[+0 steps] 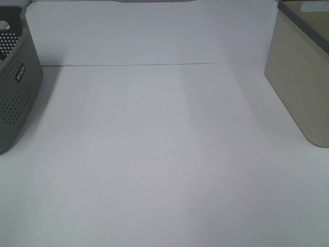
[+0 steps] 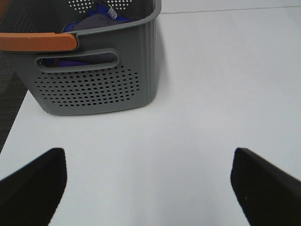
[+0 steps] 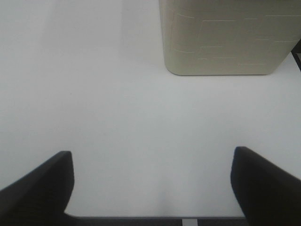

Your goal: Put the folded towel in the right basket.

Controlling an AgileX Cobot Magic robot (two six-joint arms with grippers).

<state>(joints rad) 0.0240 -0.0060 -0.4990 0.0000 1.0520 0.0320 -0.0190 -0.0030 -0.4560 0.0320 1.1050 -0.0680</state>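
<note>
The right basket (image 1: 303, 77) is beige with a grey rim and stands at the table's right edge. It also shows in the right wrist view (image 3: 225, 37). No folded towel lies on the white table (image 1: 164, 154). Grey and blue fabric (image 2: 91, 21) lies inside the grey perforated left basket (image 2: 94, 84); I cannot tell whether it is the towel. My left gripper (image 2: 148, 188) is open and empty, a short way in front of the grey basket. My right gripper (image 3: 153, 183) is open and empty over the table's near edge, facing the beige basket. Neither gripper shows in the exterior high view.
The grey basket (image 1: 15, 87) stands at the table's left edge and has an orange handle (image 2: 37, 41). A seam line (image 1: 154, 65) crosses the table at the back. The table's front edge (image 3: 141, 217) runs just under my right gripper.
</note>
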